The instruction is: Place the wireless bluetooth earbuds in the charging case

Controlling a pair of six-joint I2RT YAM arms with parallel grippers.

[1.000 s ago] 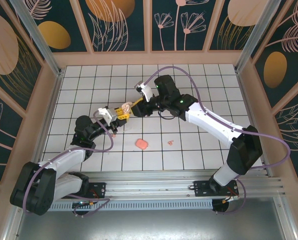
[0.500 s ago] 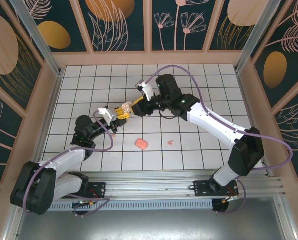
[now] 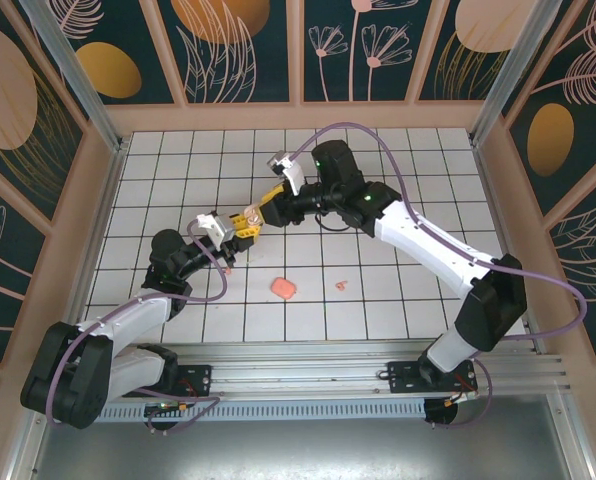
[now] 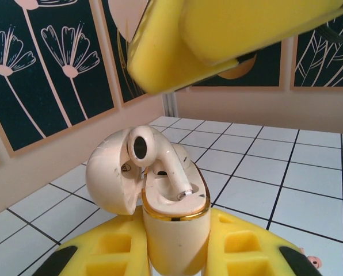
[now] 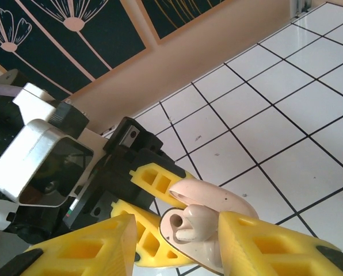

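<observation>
One cream plastic earbud point(image 4: 160, 158) stands in the open cream-beige oval charging case point(image 4: 172, 210), which my left gripper point(image 4: 174, 244) clenches between its jaws. At twelve o'clock above it, my right gripper point(image 5: 177, 224) hangs apart, jaws released, empty.

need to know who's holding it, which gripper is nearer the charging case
Left. The left gripper is shut on the charging case, clamping its base from both sides. The right gripper hovers just above the case, jaws apart, not touching it.

Bright even light, foreground seemingly soft
</observation>
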